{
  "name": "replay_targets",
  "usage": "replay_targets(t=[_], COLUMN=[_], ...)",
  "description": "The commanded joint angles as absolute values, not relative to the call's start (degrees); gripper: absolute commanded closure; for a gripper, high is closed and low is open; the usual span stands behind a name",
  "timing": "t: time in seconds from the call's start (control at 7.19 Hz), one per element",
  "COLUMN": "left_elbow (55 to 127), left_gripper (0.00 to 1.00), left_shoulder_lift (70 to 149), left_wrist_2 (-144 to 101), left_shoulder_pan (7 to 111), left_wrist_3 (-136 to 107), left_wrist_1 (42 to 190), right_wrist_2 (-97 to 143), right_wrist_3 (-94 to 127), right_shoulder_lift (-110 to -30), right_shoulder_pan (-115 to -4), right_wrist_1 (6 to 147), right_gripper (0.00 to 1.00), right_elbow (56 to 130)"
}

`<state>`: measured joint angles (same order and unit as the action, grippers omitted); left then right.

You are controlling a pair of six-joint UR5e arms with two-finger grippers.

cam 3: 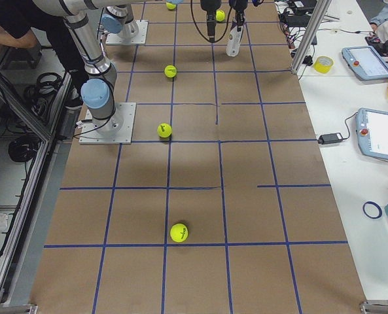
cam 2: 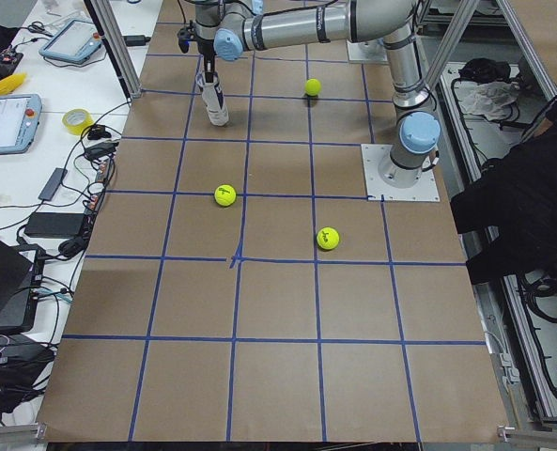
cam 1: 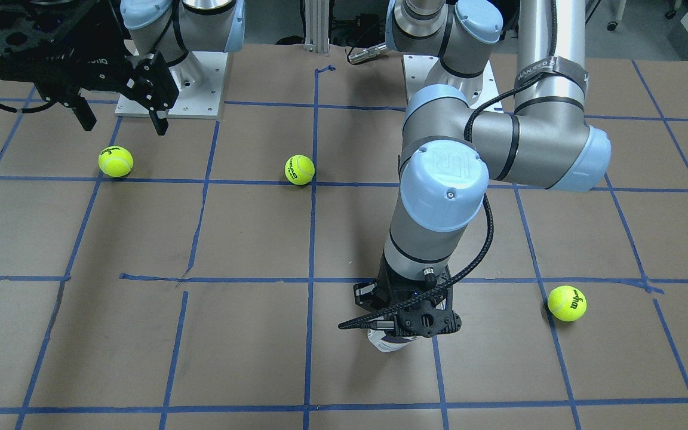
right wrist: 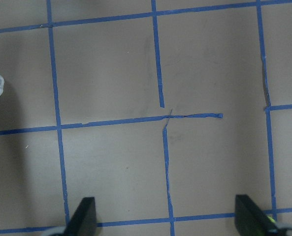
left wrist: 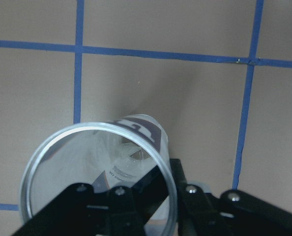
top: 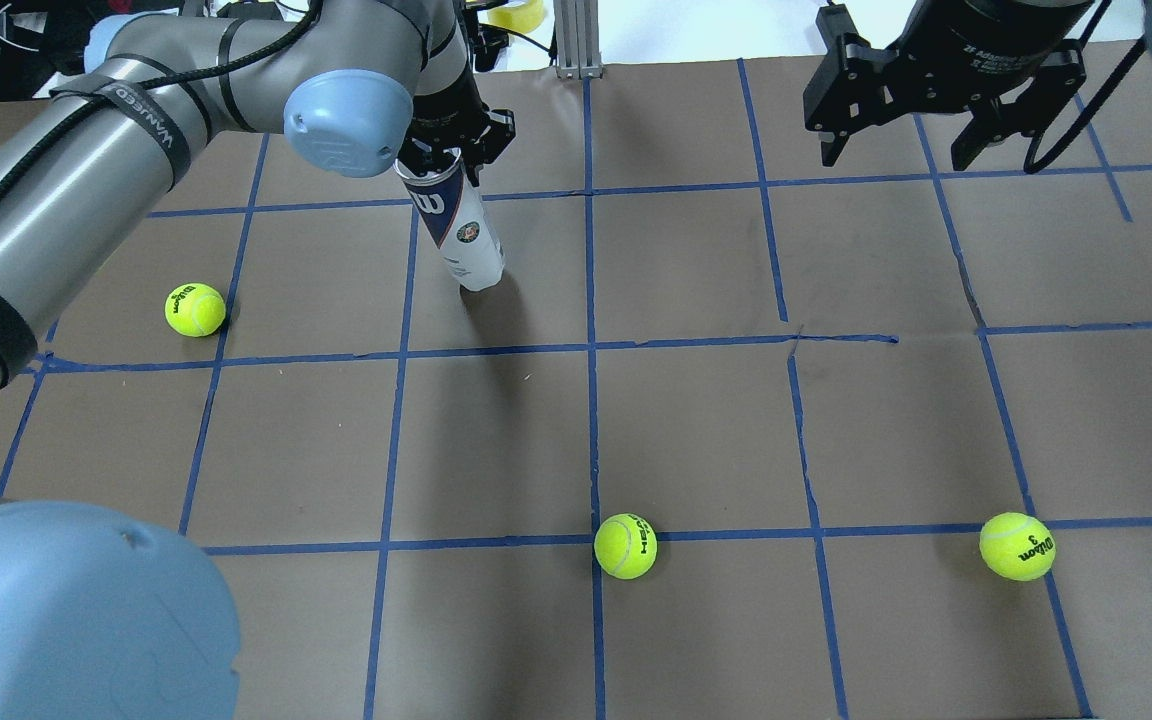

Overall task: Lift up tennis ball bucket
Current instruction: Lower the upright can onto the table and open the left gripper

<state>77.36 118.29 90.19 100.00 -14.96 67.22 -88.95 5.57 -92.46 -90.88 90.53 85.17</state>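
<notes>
Nearest the robot's edge of the table (top: 496,450) we see four yellow-green tennis balls, two of them on the same blue tape line (top: 816,525): the middle ball (top: 625,546) and the right ball (top: 1017,546). Farther out, toward the table's left end, lies the left ball (top: 195,309). Beyond that, toward the operators' edge and a little left of the table's middle, the tennis ball bucket (top: 464,232) stands roughly upright with its open mouth up. The left claw (top: 444,160) pinches the bucket's clear wall at the rim, one finger inside the mouth and the outer finger (left wrist: 197,209) against the outside. We cannot tell whether its base touches the table. The right claw (top: 893,160) hangs high over the table's right half, spread wide and well apart from every ball.
</notes>
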Motion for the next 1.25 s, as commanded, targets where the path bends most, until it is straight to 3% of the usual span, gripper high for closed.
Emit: replay_targets(t=[0.0,0.14,0.28,1.11], left_elbow=[77.61,77.61,77.52,73.38], left_gripper=[0.39,0.12,0.02,0.0], left_shoulder_lift=[118.3,118.3,118.04,106.82], left_wrist_2=[90.09,89.65,88.78,87.62], left_shoulder_pan=[100.54,100.63,100.9,98.89], left_wrist_3=[-15.47,-16.51,-16.7,-7.44], left_wrist_1=[67.41,67.93,68.11,85.74], right_wrist_2=[-88.95,-88.95,-88.95,-88.95], right_wrist_3=[5.45,5.45,5.36,5.27], right_shoulder_lift=[-92.46,-92.46,-92.46,-92.46], right_shoulder_pan=[-90.88,-90.88,-90.88,-90.88], right_wrist_1=[90.53,90.53,90.44,90.35], right_gripper=[0.0,0.0,0.0,0.0], right_elbow=[85.17,85.25,85.25,85.34])
